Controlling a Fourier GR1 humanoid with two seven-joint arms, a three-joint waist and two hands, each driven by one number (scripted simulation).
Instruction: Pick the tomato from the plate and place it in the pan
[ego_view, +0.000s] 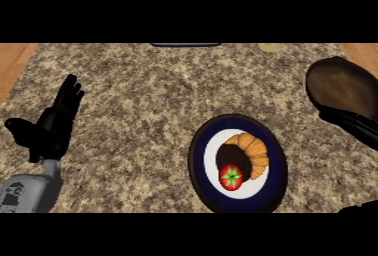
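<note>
Tomato (231, 177) sitting on the plate (201, 165) at five o'clock, touching a croissant (253, 150), untouched so far. Pan (341, 87) waiting at two o'clock, well apart. Left hand (53, 125) at nine o'clock resting, fingers straight and holding nothing; right hand partly visible at three o'clock.

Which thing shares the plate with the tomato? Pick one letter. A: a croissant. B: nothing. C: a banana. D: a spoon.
A: a croissant curves beside the tomato on the plate, touching or nearly touching it.
</note>
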